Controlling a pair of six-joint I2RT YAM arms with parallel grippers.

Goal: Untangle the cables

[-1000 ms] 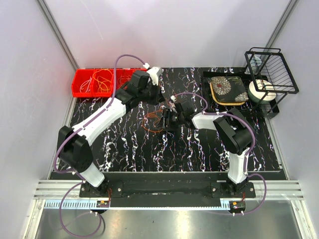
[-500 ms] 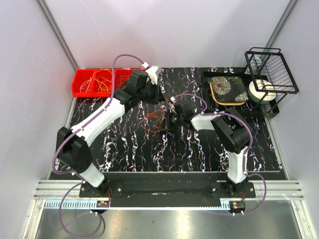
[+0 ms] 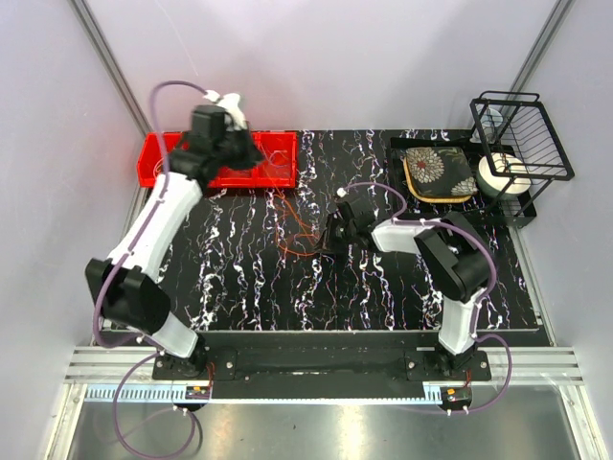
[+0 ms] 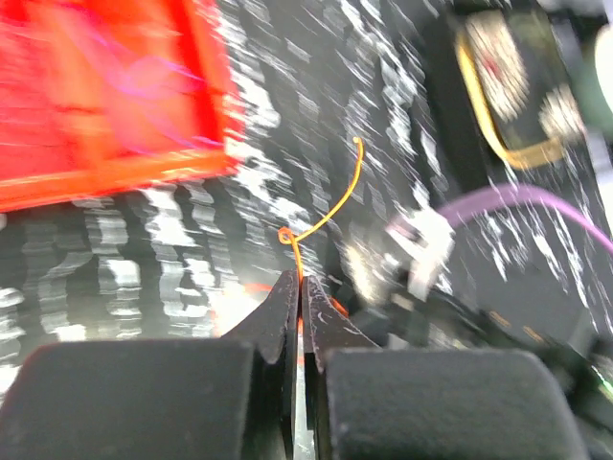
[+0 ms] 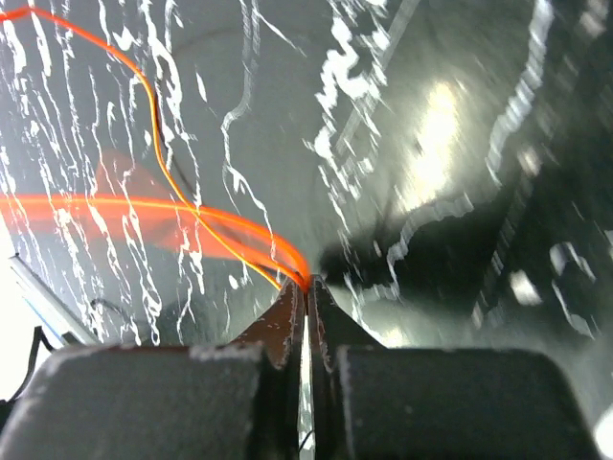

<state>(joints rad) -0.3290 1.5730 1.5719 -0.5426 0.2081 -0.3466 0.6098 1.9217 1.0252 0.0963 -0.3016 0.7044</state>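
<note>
As the left end effector (image 4: 299, 284) pinches cables (image 4: 331, 205), its arm (image 3: 158, 216) extends.

Marbled table (image 3: 239, 287): red bins (image 3: 153, 178), cables (image 3: 295, 244)

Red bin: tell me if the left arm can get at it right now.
Probably yes: the left gripper hangs close by the red bin, nothing between them, though its jaws are shut on an orange cable.

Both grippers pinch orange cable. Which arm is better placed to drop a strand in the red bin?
Left, probably: the left gripper, shut on an orange cable, sits up beside the red bin, while the right gripper is shut on the orange loops at mid-table, farther away and better suited to anchoring.
</note>
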